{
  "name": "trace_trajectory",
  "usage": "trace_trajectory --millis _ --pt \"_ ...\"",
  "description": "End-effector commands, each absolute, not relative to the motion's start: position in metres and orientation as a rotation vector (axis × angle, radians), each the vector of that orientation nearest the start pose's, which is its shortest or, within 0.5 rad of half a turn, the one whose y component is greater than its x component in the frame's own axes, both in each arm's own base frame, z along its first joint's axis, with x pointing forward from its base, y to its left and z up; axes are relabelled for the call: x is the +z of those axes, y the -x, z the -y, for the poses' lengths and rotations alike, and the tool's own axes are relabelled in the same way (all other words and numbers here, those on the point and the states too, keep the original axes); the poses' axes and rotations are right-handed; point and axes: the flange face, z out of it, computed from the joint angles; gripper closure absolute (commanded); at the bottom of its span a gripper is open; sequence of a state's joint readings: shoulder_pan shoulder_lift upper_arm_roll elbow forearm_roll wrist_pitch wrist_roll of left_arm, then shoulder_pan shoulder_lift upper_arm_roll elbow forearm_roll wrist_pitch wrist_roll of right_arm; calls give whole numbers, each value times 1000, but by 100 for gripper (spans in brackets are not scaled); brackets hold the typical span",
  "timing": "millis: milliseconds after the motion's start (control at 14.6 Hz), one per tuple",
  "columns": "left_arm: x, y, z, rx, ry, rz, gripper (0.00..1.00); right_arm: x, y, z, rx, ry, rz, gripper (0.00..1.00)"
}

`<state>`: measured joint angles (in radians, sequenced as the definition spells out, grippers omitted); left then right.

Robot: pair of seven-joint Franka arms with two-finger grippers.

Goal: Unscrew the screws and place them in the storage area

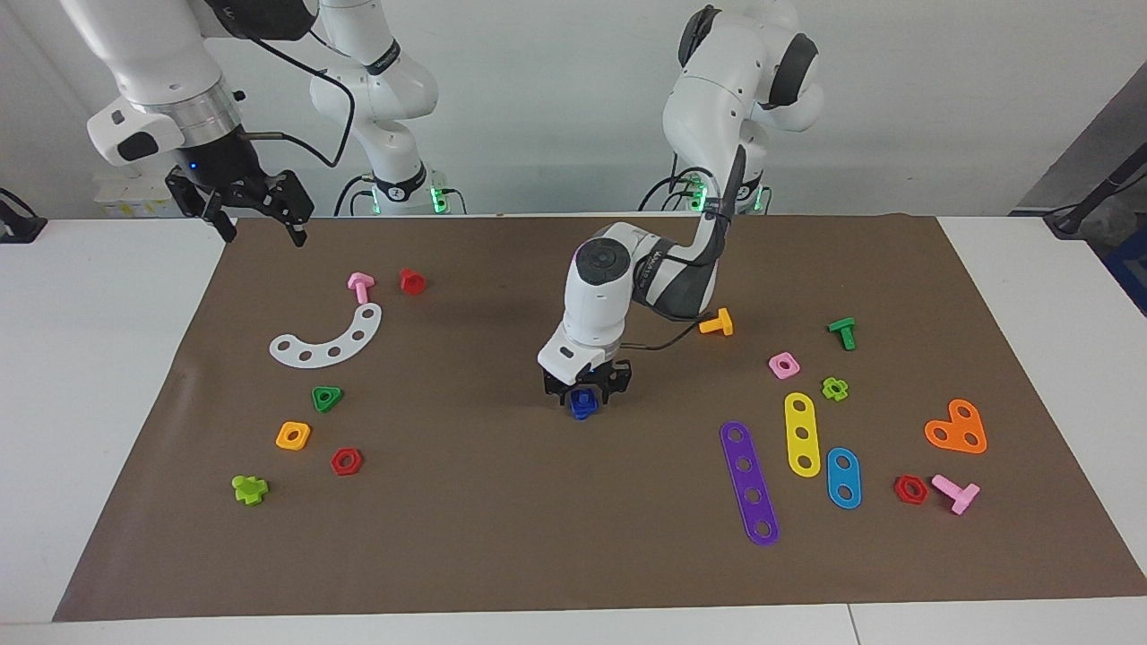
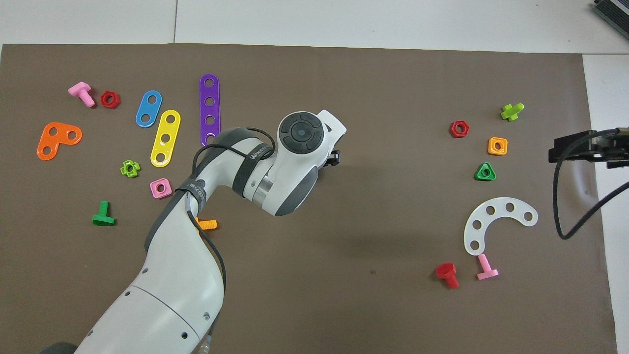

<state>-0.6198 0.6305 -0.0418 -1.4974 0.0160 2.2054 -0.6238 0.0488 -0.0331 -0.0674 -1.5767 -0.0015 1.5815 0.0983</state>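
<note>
The dark-blue screw [image 1: 582, 405] with its nut is at the middle of the brown mat [image 1: 502, 537]. My left gripper [image 1: 587, 392] points straight down onto it, and its fingers are closing around the blue piece just above the mat. In the overhead view the left hand [image 2: 300, 142] covers the screw. My right gripper [image 1: 258, 224] waits open and empty, raised over the mat's corner at the right arm's end, and it shows at the edge of the overhead view [image 2: 587, 147].
Toward the right arm's end lie a white curved strip [image 1: 330, 340], a pink bolt [image 1: 360, 287], a red bolt [image 1: 412, 281] and several nuts. Toward the left arm's end lie an orange bolt [image 1: 717, 322], a green bolt [image 1: 842, 332], coloured strips [image 1: 749, 484] and an orange plate [image 1: 957, 428].
</note>
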Motion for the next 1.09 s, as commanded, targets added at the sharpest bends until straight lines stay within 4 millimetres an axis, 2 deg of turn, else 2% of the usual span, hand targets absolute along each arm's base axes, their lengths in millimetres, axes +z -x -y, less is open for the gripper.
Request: trace_trajectory --millis 0,546,751,888,1024 --pt "308 -568 436 -122 3173 -63 33 643 -536 14 -51 3113 -176 0" --pt "310 -565 437 -88 3158 -62 42 642 -536 14 -49 3113 -177 0" --pt "310 -565 436 -71 3152 -60 49 642 -536 14 -51 3113 -174 0" --pt "320 -569 438 -64 3151 -54 54 643 -535 14 -51 3113 -174 0" --pt "320 -568 438 -45 3144 -53 58 643 -536 14 -54 3113 -174 0"
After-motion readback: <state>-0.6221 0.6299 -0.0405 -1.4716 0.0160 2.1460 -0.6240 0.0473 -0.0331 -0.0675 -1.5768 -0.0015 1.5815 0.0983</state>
